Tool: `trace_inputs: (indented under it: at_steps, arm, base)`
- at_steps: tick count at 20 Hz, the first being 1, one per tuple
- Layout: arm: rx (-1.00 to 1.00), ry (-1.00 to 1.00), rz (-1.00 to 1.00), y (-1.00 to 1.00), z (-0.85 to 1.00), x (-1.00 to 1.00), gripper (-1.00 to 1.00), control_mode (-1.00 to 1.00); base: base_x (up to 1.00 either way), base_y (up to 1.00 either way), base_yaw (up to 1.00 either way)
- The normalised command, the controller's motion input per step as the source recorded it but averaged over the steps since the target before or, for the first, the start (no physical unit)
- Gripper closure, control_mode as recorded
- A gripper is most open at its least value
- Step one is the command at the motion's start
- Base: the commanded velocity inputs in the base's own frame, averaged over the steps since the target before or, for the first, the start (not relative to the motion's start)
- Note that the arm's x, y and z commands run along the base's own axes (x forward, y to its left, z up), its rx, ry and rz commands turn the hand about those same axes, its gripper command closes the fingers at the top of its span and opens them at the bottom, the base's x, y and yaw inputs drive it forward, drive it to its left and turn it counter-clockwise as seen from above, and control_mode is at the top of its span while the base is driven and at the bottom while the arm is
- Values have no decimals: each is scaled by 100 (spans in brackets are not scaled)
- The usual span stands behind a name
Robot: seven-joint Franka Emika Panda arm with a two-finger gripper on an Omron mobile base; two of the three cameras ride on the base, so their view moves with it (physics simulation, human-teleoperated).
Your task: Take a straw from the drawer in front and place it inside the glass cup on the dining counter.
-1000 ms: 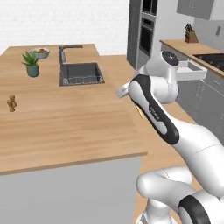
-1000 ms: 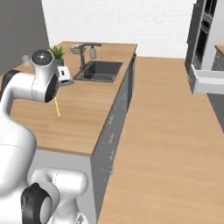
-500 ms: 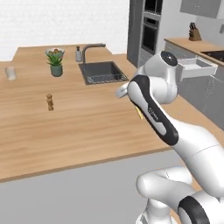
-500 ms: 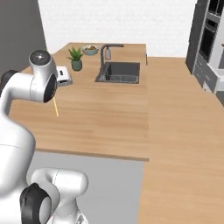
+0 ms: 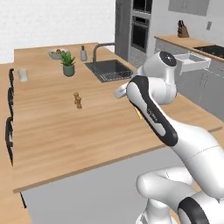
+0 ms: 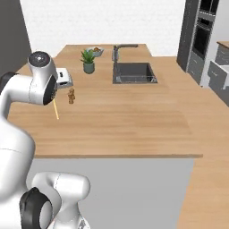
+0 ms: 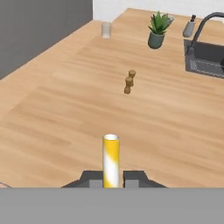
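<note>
The pincer (image 7: 111, 180) is clamped tight on the straw (image 7: 110, 160), which pokes out ahead of its tips over the wooden table (image 7: 61, 118). Just beyond the straw's end stands a small brown figure (image 7: 128, 82). Farther out and left is the cup (image 7: 105, 29), with a plant (image 7: 157, 29) off to its right, then the sink (image 7: 205, 61). The drawer (image 5: 192, 62) hangs open, far behind the arm.
</note>
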Motion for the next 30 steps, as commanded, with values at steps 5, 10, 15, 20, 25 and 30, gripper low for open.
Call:
trace_inputs:
  at_steps: [5, 10, 15, 20, 25, 30]
  arm:
    - [0, 0, 0, 0, 0, 0, 100, 100]
    - [0, 0, 0, 0, 0, 0, 100, 100]
    - [0, 0, 0, 0, 0, 0, 100, 100]
    - [0, 0, 0, 0, 0, 0, 100, 100]
    - [0, 0, 0, 0, 0, 0, 100, 100]
    - [0, 0, 0, 0, 0, 0, 100, 100]
  base:
    - [-9, 100, -31]
    - [-8, 100, -34]
    - [-6, 100, -36]
    - [-3, 100, -41]
    - [-1, 100, -44]
    - [0, 100, -45]
